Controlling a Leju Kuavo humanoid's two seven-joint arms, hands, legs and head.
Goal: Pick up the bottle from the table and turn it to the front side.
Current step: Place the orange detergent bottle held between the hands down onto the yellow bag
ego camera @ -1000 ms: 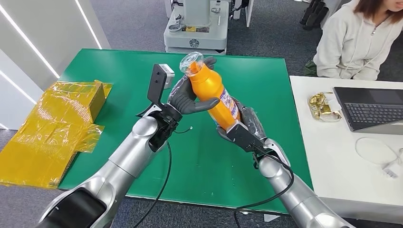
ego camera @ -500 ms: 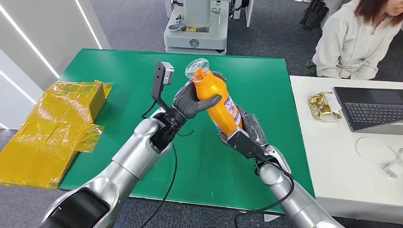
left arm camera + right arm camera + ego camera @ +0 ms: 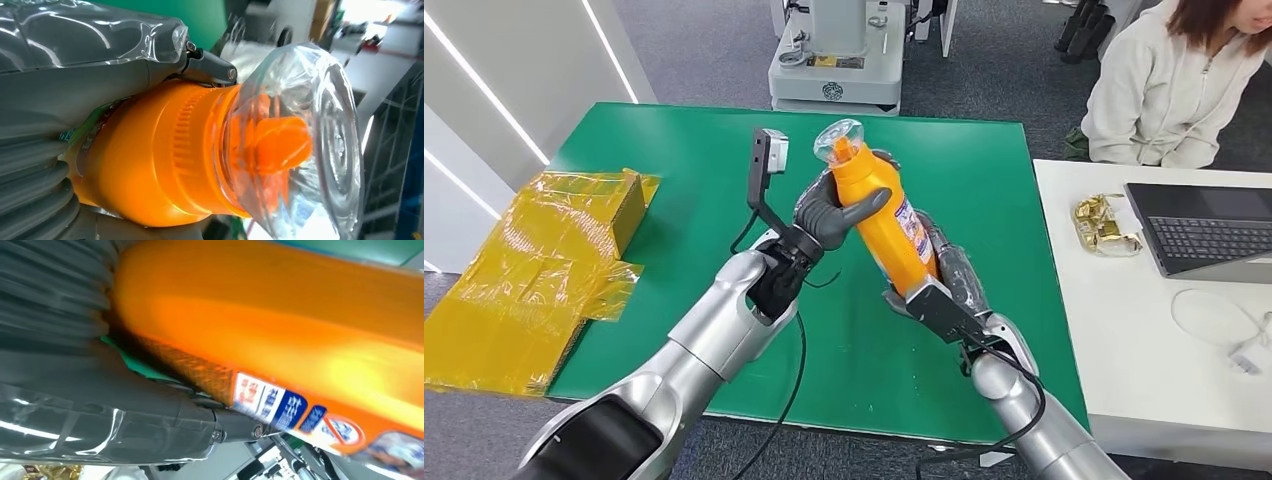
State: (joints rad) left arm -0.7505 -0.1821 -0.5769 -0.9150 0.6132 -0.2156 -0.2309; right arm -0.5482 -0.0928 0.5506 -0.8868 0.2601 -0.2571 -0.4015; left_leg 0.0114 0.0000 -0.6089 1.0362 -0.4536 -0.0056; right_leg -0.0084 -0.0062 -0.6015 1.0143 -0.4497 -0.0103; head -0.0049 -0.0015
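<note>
An orange bottle with a clear cap is held up above the green table, tilted with its cap toward the far left. My left hand grips its upper body just under the neck. My right hand holds its lower end from below. The left wrist view shows the orange bottle close up with its clear cap and my left hand around it. In the right wrist view the label side of the orange bottle lies against my right hand.
Crumpled yellow wrapping lies on the table's left side. A white side table to the right carries a laptop, gold foil and a white cable. A seated person is at the far right; a machine base stands behind the table.
Both hands have kept the bottle at about the same height and tilt. The left hand has stayed about where it was; the right hand has shifted a little right.
</note>
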